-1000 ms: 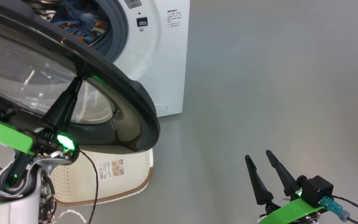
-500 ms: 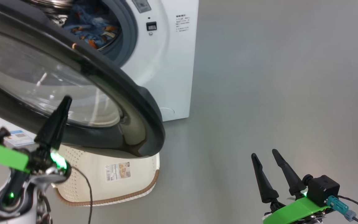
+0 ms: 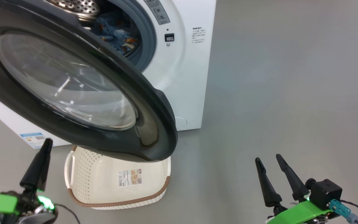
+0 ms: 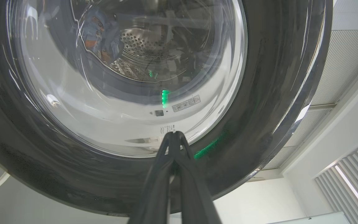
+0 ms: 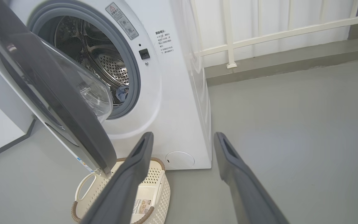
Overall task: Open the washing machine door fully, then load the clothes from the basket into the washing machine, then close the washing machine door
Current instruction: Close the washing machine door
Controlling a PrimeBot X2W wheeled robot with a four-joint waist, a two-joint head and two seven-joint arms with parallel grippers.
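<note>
The washing machine (image 3: 185,77) stands with its door (image 3: 154,124) swung partway out, the black rim hanging over the basket (image 3: 117,183). The clothes (image 3: 117,31) lie inside the steel drum, blue with orange patches. My left gripper (image 3: 47,143) is shut with nothing in it, just below the door's lower rim and apart from it. In the left wrist view the shut left gripper (image 4: 173,133) points at the door (image 4: 259,124) glass, and the clothes (image 4: 99,34) show through it. My right gripper (image 3: 267,158) stands open over bare floor, well right of the machine.
In the right wrist view, the open right gripper (image 5: 182,137) faces the washing machine (image 5: 172,93), door (image 5: 57,99) and basket (image 5: 154,186). A white railing (image 5: 259,34) runs behind the machine. Grey floor (image 3: 275,93) spreads to the right.
My left gripper has come off the door rim and dropped down and left, below the door. The head view has shifted, so the machine sits further right. The right gripper stays put.
</note>
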